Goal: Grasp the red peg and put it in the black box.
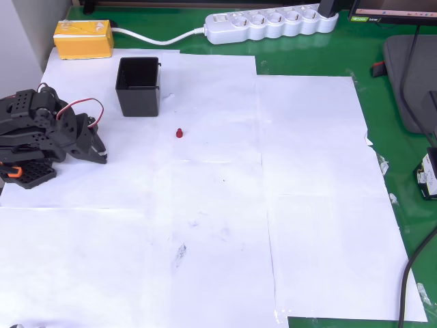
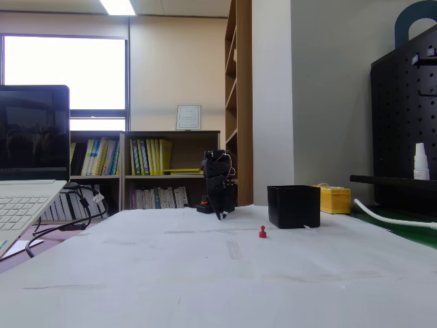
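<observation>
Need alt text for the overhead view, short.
A tiny red peg stands on white paper sheets covering a green table, just right of and below an open black box. The black robot arm sits folded at the left edge, its gripper clear of both. A yellow box and white power strip lie along the top.

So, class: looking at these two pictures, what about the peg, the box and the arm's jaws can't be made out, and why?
- Black box: its inside is hidden by its own front wall in the fixed view and is dark in the overhead view.
- Red peg: too small in both views to show its shape in detail.
- Gripper: the arm is folded on itself, so whether the jaws are open or shut cannot be told.
</observation>
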### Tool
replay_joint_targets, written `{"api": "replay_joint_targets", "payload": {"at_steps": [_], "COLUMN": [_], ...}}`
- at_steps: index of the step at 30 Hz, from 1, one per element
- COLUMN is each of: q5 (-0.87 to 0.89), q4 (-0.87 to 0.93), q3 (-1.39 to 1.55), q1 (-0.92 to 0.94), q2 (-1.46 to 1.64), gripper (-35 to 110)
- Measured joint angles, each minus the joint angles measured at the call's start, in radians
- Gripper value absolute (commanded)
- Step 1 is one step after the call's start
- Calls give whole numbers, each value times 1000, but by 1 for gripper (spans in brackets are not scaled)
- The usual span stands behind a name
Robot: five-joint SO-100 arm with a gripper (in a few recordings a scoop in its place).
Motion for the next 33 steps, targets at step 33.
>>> {"api": "replay_joint_targets", "payload": {"at_steps": [33], "q5": [-175], "q4": [-1744], "q3": [6], "q1": [-84], "q2": [1285], "gripper": [0]}}
